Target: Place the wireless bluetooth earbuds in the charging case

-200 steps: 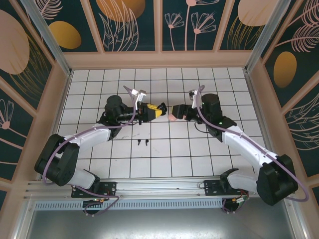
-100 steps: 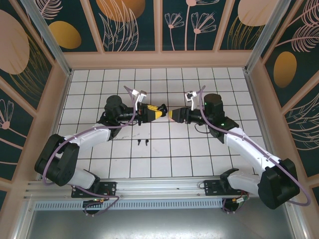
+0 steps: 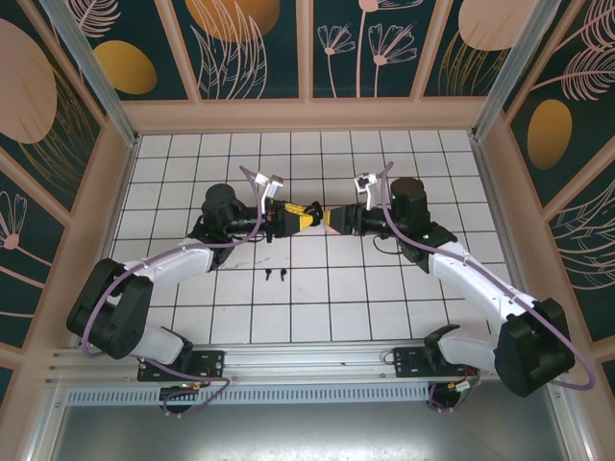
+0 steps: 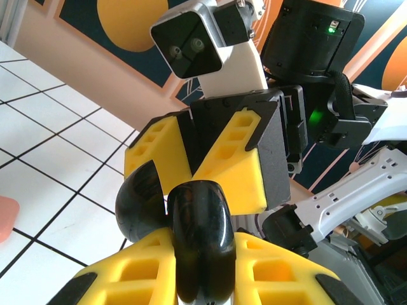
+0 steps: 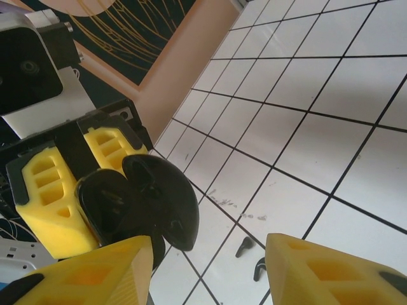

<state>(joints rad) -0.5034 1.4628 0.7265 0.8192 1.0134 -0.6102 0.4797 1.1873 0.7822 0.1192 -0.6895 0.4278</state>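
A white tiled surface (image 3: 384, 307) sits inside a walled enclosure. Two arms reach in from the near edge and meet head to head above its middle, the left arm (image 3: 178, 259) and the right arm (image 3: 476, 279).

The left jaws are closed narrowly on a glossy black charging case (image 4: 198, 235). The case is held up off the surface, and its lid (image 4: 141, 202) appears hinged open toward the right arm. The right jaws stand partly apart with nothing between them, just beside the case.

Two black earbuds (image 3: 272, 276) lie side by side on the surface, touching nothing else. They are below the jaws and toward the near edge, a little to the left arm's side. They are too small to tell which way their stems run.

The left jaws are nearer to the earbuds but are occupied with the case. The empty right jaws look set to take hold of the case or its lid. Bare tiles surround the earbuds. The left arm's forearm passes near them on its own side, and the walls are well apart.
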